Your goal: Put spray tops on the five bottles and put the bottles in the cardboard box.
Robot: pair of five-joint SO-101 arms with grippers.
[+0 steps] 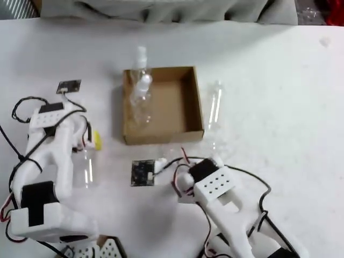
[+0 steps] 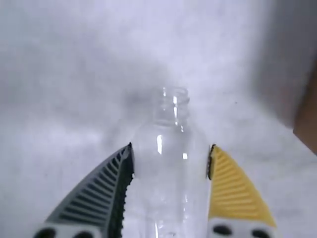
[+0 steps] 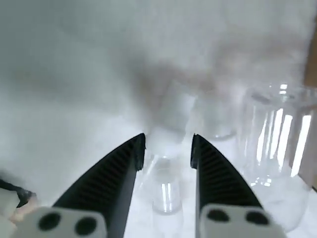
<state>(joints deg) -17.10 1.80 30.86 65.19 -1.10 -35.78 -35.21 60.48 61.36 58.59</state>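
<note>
The cardboard box [image 1: 164, 135] sits mid-table, and bottles with white spray tops [image 1: 141, 88] lie along its left side. My left gripper [image 1: 92, 144] [image 2: 170, 153], left of the box, is shut on a clear bottle [image 1: 88, 167] [image 2: 171, 126] whose neck is bare. Another topless clear bottle [image 1: 215, 107] [image 3: 275, 144] lies beside the box's right wall. My right gripper [image 1: 214, 151] [image 3: 168, 144] is by the box's front right corner, narrowly open. A white spray top [image 3: 171, 116] with a clear part sits between and just past its fingertips.
Loose black cables [image 1: 24, 107] trail around the left arm and others [image 1: 260, 199] around the right arm. Crumpled grey cloth [image 1: 161, 11] runs along the table's back edge. The box edge [image 2: 307, 119] shows close to the held bottle.
</note>
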